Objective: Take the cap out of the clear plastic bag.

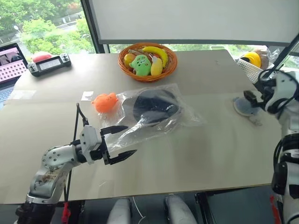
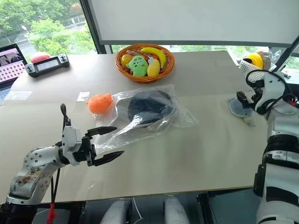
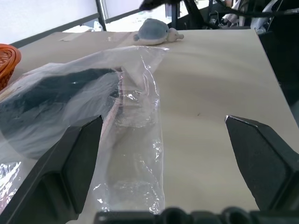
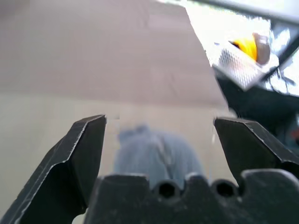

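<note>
The clear plastic bag lies flat mid-table. Inside it sits the cap, its dark lining showing through the plastic; the left wrist view has the cap as a dark mass under glossy wrinkles. My left gripper stands open at the bag's near left corner, and a strip of the bag lies between its fingers. At the table's right edge my right gripper is open and empty, hovering just above a small grey-blue plush.
An orange plush toy lies against the bag's left side. A woven fruit basket stands behind the bag. A handheld console and a laptop sit far left, a white mesh basket far right.
</note>
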`<move>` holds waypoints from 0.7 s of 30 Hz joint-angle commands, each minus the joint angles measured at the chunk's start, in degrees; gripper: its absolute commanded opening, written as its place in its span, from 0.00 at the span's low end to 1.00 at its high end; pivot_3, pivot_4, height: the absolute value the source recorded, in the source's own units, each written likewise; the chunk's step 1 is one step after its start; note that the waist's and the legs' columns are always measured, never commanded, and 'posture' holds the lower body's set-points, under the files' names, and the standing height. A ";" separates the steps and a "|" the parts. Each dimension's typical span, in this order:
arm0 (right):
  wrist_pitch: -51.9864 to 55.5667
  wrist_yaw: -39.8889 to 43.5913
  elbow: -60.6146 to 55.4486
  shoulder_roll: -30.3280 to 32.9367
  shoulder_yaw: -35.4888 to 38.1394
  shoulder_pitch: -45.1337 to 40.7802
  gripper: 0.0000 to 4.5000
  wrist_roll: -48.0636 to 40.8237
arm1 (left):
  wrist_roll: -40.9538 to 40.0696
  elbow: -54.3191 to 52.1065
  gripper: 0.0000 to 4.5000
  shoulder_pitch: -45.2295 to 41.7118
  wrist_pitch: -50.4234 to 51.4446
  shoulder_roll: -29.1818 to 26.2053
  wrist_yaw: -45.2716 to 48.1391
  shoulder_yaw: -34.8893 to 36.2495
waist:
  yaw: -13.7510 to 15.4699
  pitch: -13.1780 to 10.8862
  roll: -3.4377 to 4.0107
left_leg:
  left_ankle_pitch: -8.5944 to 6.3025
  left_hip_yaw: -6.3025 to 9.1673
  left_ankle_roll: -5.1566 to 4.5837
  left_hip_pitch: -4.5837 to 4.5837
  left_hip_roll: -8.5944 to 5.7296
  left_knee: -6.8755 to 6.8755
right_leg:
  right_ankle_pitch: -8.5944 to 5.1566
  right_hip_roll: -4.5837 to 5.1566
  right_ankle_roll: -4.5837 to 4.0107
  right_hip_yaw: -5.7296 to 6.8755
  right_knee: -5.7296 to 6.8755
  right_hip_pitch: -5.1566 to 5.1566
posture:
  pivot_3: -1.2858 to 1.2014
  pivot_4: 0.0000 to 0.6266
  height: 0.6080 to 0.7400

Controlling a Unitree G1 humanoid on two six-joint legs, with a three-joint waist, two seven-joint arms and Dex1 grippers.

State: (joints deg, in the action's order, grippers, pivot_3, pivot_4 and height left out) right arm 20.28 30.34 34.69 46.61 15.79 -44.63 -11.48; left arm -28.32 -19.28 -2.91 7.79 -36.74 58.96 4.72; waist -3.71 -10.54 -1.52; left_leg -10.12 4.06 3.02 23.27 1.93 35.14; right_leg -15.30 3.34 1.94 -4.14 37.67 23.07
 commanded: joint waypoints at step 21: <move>28.05 -10.77 -81.23 -14.44 -14.07 25.43 0.99 -35.87 | 2.88 2.63 1.00 -3.32 2.07 2.09 -14.44 4.97 | 1.33 0.03 -0.07 | -0.02 0.09 -0.04 0.12 0.04 0.47 | -0.19 -0.07 0.48 0.04 0.06 -0.02 | 0.52 0.24 0.96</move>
State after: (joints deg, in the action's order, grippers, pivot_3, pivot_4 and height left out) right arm 50.85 20.35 -45.33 32.55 2.21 -18.54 -49.19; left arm -25.87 -17.38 -4.70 10.15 -34.23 45.62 7.74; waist -2.38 -10.50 -1.59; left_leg -10.14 4.15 2.98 23.41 1.97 35.61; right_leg -15.49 3.28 2.42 -4.09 37.73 23.05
